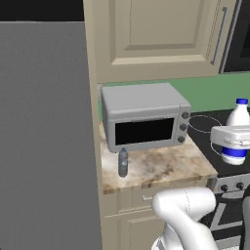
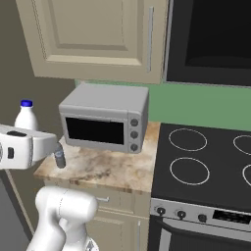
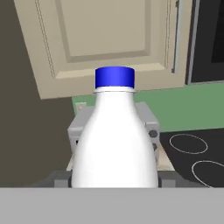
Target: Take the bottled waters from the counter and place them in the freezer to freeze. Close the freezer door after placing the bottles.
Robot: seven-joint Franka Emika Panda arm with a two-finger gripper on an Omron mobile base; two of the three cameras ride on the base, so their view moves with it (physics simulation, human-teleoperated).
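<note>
My gripper (image 3: 114, 180) is shut on the white bottled water (image 3: 114, 140) with the blue cap, holding it upright in the air. In the left base view this bottle (image 1: 239, 116) hangs over the stovetop in the gripper (image 1: 235, 146); its blue label shows below the hand. In the right base view the bottle (image 2: 26, 117) rises above the gripper (image 2: 24, 139). The translucent grey bottled water (image 1: 123, 162) (image 2: 59, 158) stands upright on the marbled counter (image 1: 166, 166) (image 2: 108, 169), near its front left corner. The freezer door is out of view.
A grey microwave (image 1: 144, 117) (image 2: 105, 117) takes up the back of the counter. The black stovetop (image 2: 206, 157) lies to its right. Cream wall cabinets (image 1: 156, 34) hang above. A tall plain grey surface (image 1: 44, 146) rises left of the counter.
</note>
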